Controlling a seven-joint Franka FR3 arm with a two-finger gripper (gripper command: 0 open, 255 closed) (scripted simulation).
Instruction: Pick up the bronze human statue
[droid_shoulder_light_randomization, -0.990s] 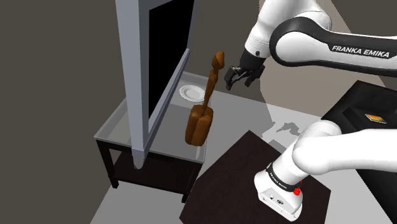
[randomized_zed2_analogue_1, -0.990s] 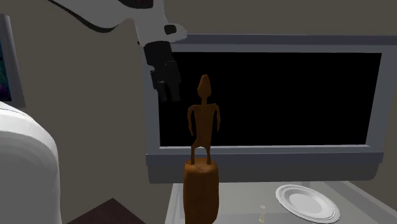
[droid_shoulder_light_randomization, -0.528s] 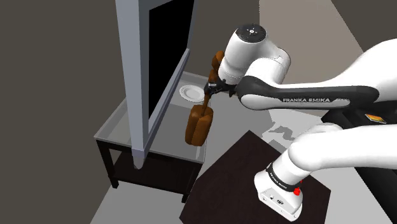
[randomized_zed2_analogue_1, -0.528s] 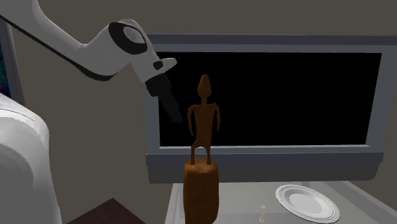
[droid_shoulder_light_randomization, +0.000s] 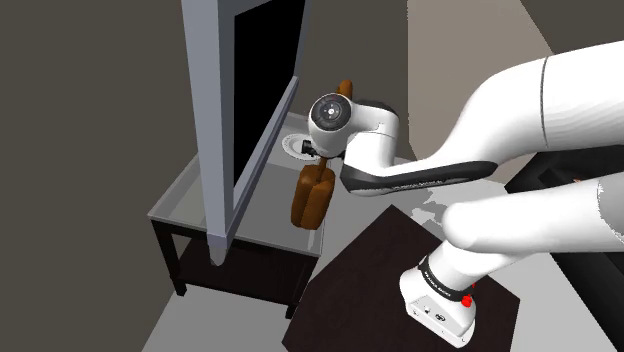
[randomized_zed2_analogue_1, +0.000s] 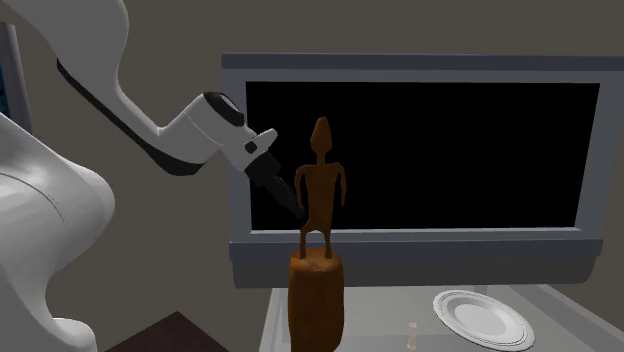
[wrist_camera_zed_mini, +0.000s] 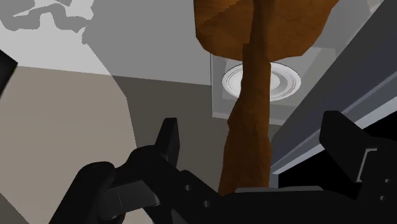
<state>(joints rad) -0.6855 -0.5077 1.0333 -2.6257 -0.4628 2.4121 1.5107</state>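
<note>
Poised at the brown human statue (wrist_camera_zed_mini: 254, 76) with the black gripper (wrist_camera_zed_mini: 253, 137) spread wide, one finger (wrist_camera_zed_mini: 168, 143) to each side of the figure's thin trunk and, by the wrist view, touching neither flank. Dead ahead of the palm and inside the gap between the fingertips, yet not held.

Standing upright on its thick round base (randomized_zed2_analogue_1: 317, 300) at the near edge of the glass-topped table (randomized_zed2_analogue_1: 560, 305). Long axis vertical and set squarely across the line from fingertip to fingertip, so probably calling for no more than a squeeze and a straight lift.

From the second exterior view, a slanting reach from above and to one side, with the fingertips level with the figure's hand and hips, a little above the base. No telling there whether the nearer fingertip touches the arm. From the shoulder view, the white wrist (droid_shoulder_light_randomization: 332, 115) in front of the figure's middle, with head above and base below.

Clear from the wrist view and not from the others: the open margin on each side of the trunk. Clear from the second exterior view: the height of the grip on the figure.

Beyond the statue from the gripper, a white plate (wrist_camera_zed_mini: 287, 79) on the same table, well apart, and a grey frame (randomized_zed2_analogue_1: 420, 250) around a black area.

Judged risk: a hold above the heavy base, with a swing or tilt on lifting.
</note>
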